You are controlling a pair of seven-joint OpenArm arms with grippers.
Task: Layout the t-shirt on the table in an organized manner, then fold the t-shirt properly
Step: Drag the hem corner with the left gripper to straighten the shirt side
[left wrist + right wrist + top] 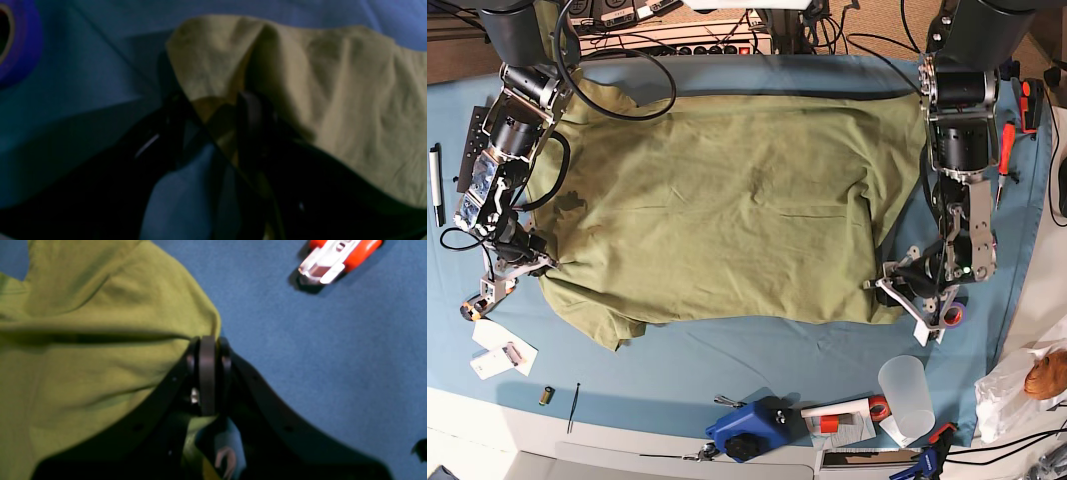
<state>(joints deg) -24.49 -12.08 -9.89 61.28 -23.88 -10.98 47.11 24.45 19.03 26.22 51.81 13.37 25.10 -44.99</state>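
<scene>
The olive-green t-shirt (727, 210) lies spread across the teal table (757, 365), mostly flat, with its lower left corner bunched. My right gripper (208, 340) is shut on the shirt's edge (83, 356) at the garment's left side (527, 265). My left gripper (210, 100) sits at the shirt's lower right corner (892, 283). Its dark fingers (250, 113) stand apart, and the cloth's edge (350, 100) runs between them over the blue table (83, 83).
A blue tape roll (16, 43) lies just beside the left gripper (954, 316). An orange-and-white tool (337, 256) rests near the right gripper. Along the front stand a clear cup (905, 395) and a blue tool (747, 430). Red screwdrivers (1005, 145) lie at the right edge.
</scene>
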